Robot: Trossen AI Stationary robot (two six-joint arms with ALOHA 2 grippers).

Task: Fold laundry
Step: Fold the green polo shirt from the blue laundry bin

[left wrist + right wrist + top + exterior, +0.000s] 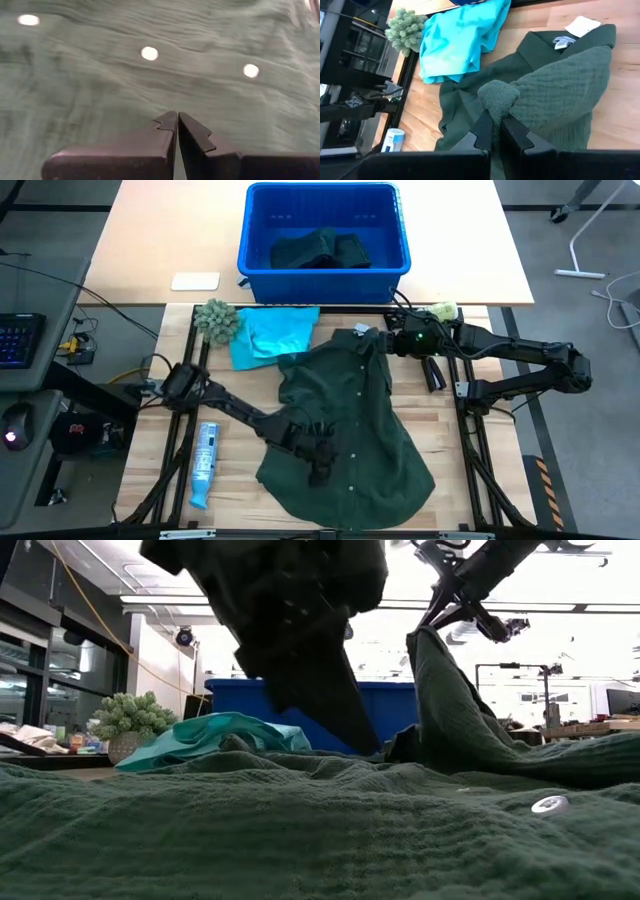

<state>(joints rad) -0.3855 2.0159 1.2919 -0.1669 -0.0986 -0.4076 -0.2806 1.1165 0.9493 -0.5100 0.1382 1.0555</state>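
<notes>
A dark green buttoned shirt (pixel 350 430) lies spread over the middle of the table, with a white neck tag (pixel 563 41) at its far end. A turquoise garment (pixel 272 335) lies crumpled at the far left, partly under the shirt's edge. My left gripper (pixel 320 465) is shut, slanting down over the shirt's near half by the row of white buttons (pixel 149 53). My right gripper (pixel 395 342) is shut on the shirt's far right part. Another dark green garment (pixel 320 250) lies in the blue bin. My left gripper's shut fingertips (pixel 170 120) point down at the shirt's buttoned front; whether they touch the cloth I cannot tell. My right gripper pinches a bunched wad of the shirt (pixel 498 97) between its two fingers, near the collar end. It raises that part into a peak (pixel 428 645) above the table, and the cloth slopes down from it to the rest, which lies flat.
The blue bin (pixel 247 240) stands on the far table. A grey-green plant in a small pot sits beside the turquoise cloth. A white and blue bottle (pixel 204 462) lies near the left edge. A white card (pixel 195 281) lies left of the bin.
</notes>
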